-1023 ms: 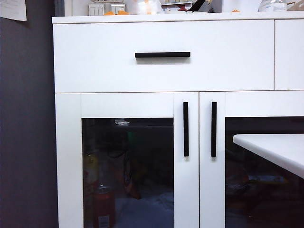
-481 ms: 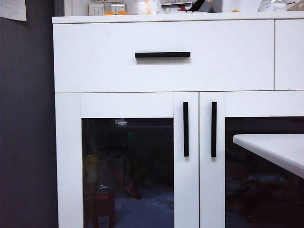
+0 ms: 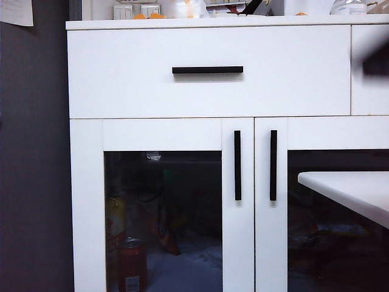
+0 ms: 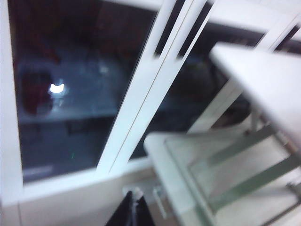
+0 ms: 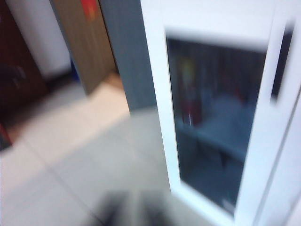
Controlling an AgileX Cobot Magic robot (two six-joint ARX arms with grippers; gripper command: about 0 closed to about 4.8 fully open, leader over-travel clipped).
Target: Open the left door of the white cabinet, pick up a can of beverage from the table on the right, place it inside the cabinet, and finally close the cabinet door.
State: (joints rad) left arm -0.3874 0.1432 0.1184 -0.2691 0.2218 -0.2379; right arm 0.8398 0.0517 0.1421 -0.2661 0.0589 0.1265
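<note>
The white cabinet [image 3: 209,73] is standing with the left door [image 3: 163,207] shut; the can of beverage [image 3: 132,266] is showing dimly behind its glass. The left gripper [image 4: 133,212], closed and empty, is hovering near the table [image 4: 263,84]. The right gripper [image 5: 129,209] is blurring beyond judgement.

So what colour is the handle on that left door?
Black handle on the white-framed left door, clearest in the exterior view.

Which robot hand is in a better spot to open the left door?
Probably the left hand: its view faces the left door near the black handle. The right hand is a blur, looking at the door's far edge and floor.
</note>
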